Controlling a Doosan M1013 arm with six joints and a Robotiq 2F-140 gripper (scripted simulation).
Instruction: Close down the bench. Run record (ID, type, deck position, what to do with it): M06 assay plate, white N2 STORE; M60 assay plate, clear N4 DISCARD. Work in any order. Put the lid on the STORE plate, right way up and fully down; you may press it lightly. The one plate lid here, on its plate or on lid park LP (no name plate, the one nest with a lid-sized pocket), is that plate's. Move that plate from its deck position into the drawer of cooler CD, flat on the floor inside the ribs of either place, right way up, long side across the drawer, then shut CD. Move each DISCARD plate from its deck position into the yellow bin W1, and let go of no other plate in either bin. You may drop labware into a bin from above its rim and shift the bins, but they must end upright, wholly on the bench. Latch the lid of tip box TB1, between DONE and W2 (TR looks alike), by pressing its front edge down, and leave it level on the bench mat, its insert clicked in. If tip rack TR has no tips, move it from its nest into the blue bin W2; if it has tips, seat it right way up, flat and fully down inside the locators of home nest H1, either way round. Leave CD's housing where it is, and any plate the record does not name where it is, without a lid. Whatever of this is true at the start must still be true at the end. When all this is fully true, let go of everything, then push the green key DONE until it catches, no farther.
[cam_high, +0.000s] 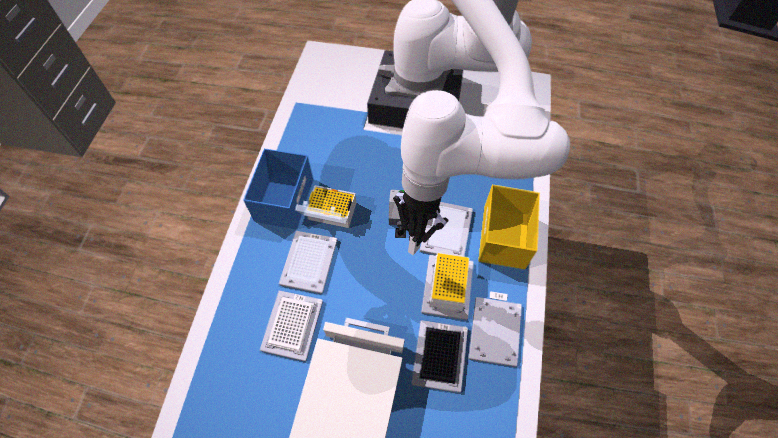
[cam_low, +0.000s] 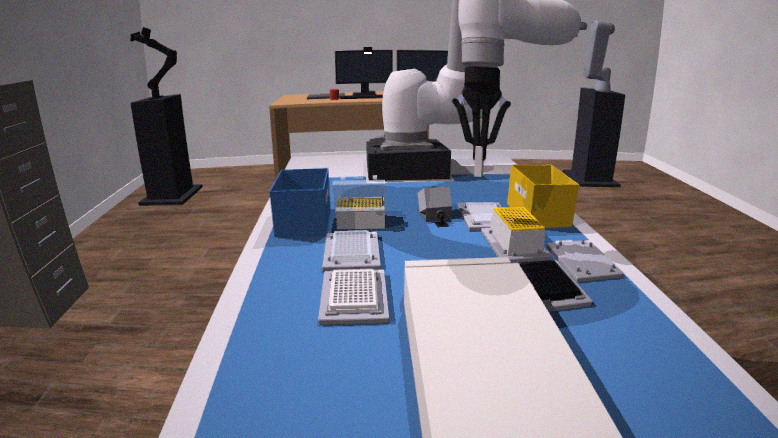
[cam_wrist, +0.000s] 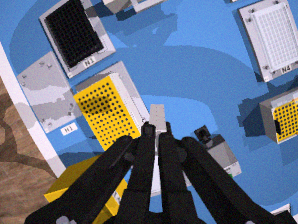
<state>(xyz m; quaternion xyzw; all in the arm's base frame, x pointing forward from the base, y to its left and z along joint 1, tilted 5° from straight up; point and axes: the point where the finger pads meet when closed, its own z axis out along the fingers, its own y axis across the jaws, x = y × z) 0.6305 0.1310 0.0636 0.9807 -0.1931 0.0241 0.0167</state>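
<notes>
Black gripper (cam_low: 478, 153) pressed fully together on nothing, hanging high above blue-matted desk (cam_low: 304, 348), left of yellow plastic bin (cam_low: 542, 194).

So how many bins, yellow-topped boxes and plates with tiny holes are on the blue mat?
Bins: 2 (blue bin, yellow bin)
Yellow-topped boxes: 2 (box beside the blue bin, box near the yellow bin)
Plates: 3 (clear plate, white plate, black plate)
Total: 7
</notes>
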